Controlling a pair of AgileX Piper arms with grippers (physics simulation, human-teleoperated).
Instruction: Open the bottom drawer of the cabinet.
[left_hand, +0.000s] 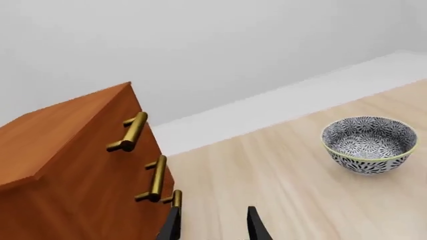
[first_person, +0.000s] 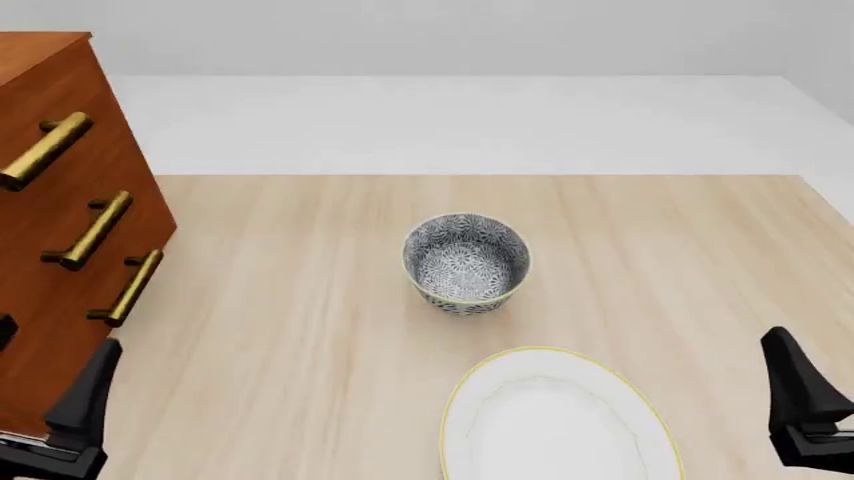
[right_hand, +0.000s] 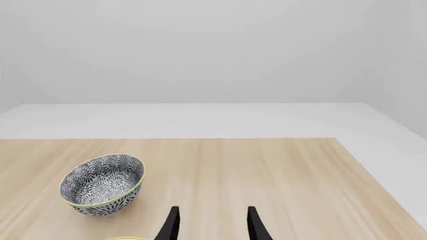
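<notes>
The cabinet (first_person: 54, 150) is a tall reddish-brown chest at the table's far left, with three brass bar handles down its front. The bottom drawer (first_person: 67, 320) sits flush with the two above it, and its handle (first_person: 130, 288) is the lowest. My left gripper (first_person: 60, 338) is open and empty, low in front of the bottom drawer, just short of its handle. In the left wrist view the cabinet (left_hand: 67, 150) fills one side and the bottom handle (left_hand: 175, 198) peeks out beside one finger of the left gripper (left_hand: 213, 226). My right gripper (right_hand: 212, 226) is open and empty.
A patterned blue-and-white bowl (first_person: 466, 262) stands mid-table; it also shows in the left wrist view (left_hand: 368, 144) and the right wrist view (right_hand: 102, 185). A white plate with a yellow rim (first_person: 461, 400) lies at the front centre. The right gripper (first_person: 807, 395) hovers at the front right.
</notes>
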